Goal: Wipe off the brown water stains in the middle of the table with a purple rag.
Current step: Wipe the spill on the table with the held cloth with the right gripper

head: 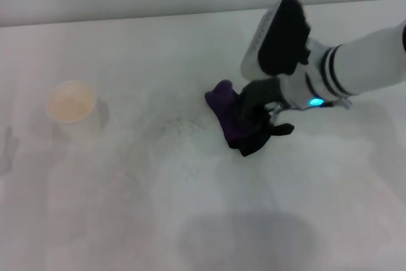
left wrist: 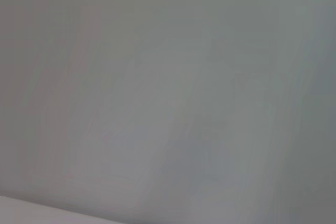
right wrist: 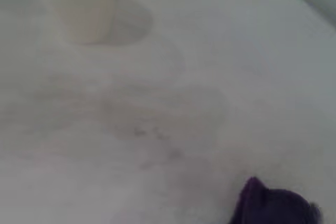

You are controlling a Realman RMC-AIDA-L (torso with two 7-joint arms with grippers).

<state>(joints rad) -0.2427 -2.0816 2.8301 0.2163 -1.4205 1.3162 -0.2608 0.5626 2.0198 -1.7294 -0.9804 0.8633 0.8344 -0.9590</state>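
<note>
Head view: soft, diffuse overhead light is washing the white table [head: 127,220] pale, contrast low. A broad grey shadow is pooling near the front edge, and a fainter one is lying under the right arm. A small cyan indicator is glowing on the right gripper [head: 266,118]. The cup [head: 71,103] is reading hazy, edges soft. Left wrist view: showing only a featureless grey blur. Right wrist view: everything is sitting out of focus; the purple rag [right wrist: 273,205] is smearing at its outline.
</note>
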